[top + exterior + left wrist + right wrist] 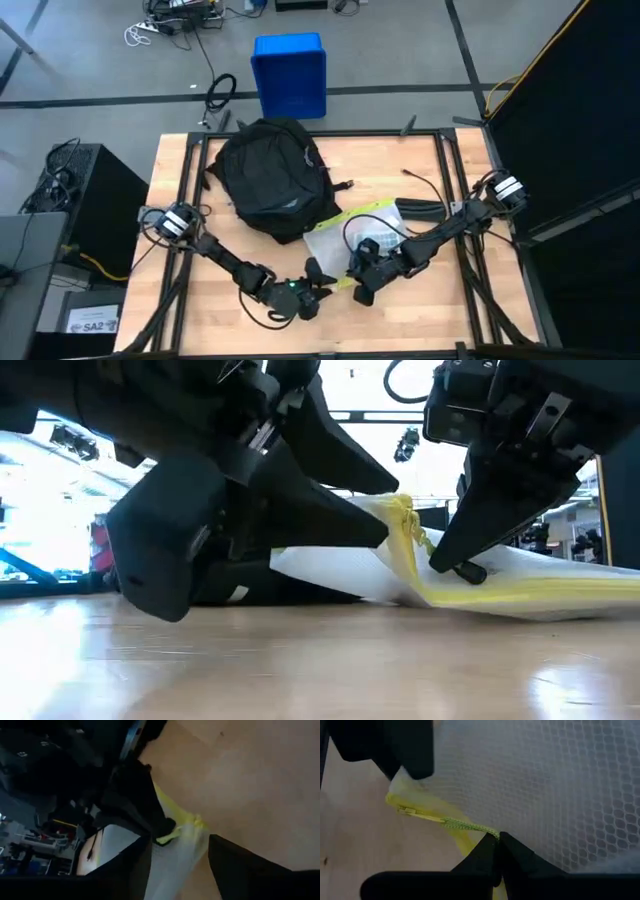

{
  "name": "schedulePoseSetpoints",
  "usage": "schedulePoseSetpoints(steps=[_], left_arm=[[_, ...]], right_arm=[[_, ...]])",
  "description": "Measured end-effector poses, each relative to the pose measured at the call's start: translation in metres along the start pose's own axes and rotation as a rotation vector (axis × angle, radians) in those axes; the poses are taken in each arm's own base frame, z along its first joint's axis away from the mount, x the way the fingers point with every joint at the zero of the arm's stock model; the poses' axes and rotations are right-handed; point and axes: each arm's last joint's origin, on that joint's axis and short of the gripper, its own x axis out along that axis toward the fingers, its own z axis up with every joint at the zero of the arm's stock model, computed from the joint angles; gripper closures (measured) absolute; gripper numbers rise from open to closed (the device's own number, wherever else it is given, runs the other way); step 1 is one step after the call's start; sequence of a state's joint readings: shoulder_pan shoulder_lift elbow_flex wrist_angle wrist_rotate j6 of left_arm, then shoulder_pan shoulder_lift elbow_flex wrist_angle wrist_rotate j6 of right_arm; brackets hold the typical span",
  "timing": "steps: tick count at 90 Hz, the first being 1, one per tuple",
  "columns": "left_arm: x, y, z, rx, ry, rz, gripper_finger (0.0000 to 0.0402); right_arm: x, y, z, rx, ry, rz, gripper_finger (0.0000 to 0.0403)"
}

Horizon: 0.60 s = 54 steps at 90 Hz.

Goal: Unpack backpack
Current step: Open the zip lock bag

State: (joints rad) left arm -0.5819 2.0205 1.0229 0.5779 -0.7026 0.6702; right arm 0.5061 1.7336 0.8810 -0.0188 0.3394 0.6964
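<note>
The backpack [268, 177] lies on the wooden counter [400, 160] in the upper middle of the high view, black and slumped, with its rounded end toward the top of the frame. Touching its lower right edge is a white mesh pouch [352, 237] with a yellow zipper band, spread flat and running diagonally toward the centre right.

The right pincer [362, 285] is at the pouch's lower corner, in the lower middle of the high view. In the right wrist view its two dark fingertips [492, 851] are pressed together, clenched on the yellow zipper cord [465, 825] of the pouch. The low view shows that corner of the pouch [480, 585] lifted slightly off the counter.

The left pincer [318, 290] is just left of the right one, at the same corner. In the left wrist view its fingers [235, 867] stand apart, released, with the white mesh and yellow band [175, 827] lying between and ahead of them.

Beyond the counter, at the top centre of the high view, a blue bin [290, 74] stands on the grey floor.
</note>
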Motion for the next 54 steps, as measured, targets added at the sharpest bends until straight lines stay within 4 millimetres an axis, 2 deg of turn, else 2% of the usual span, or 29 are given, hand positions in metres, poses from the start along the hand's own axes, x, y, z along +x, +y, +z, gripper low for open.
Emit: schedulePoseSetpoints(steps=[18, 54], left_arm=[[0.002, 0.000, 0.000, -0.014, -0.055, -0.070, 0.0294], [0.012, 0.007, -0.009, -0.036, -0.046, -0.096, 0.0326]], right_arm=[[0.000, 0.000, 0.000, 0.000, 0.000, 0.003, 0.0403], [0.000, 0.000, 0.000, 0.000, 0.000, 0.004, 0.0403]])
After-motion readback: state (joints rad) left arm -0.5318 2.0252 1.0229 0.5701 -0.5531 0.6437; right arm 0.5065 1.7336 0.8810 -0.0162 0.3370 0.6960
